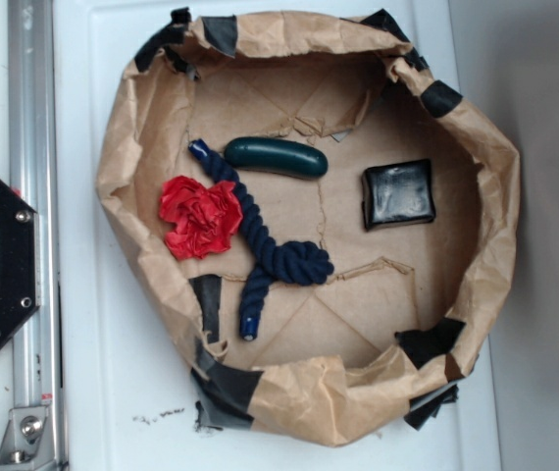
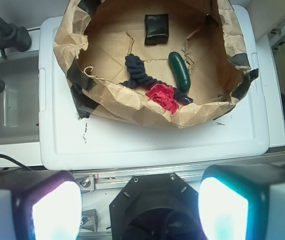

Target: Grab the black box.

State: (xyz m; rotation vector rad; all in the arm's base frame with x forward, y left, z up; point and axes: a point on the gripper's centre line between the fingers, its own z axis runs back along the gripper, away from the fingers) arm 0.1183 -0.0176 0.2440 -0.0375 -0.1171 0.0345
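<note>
Brown paper nest (image 1: 123, 177) on your white worktop (image 1: 103, 392) holds the black box (image 1: 398, 193) untouched at its far side, apart from the rope (image 1: 260, 240), while your claw (image 2: 141, 207) hangs wide open and empty, so the whole grab remains.

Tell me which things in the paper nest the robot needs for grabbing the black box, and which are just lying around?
Needed for the job:
- small glossy black square box
- the robot's pincer, two pale fingers wide apart, far back from the nest

Just lying about:
- red crumpled fabric flower
- dark blue twisted rope
- dark green oblong capsule
- crumpled brown paper nest with black tape
</note>
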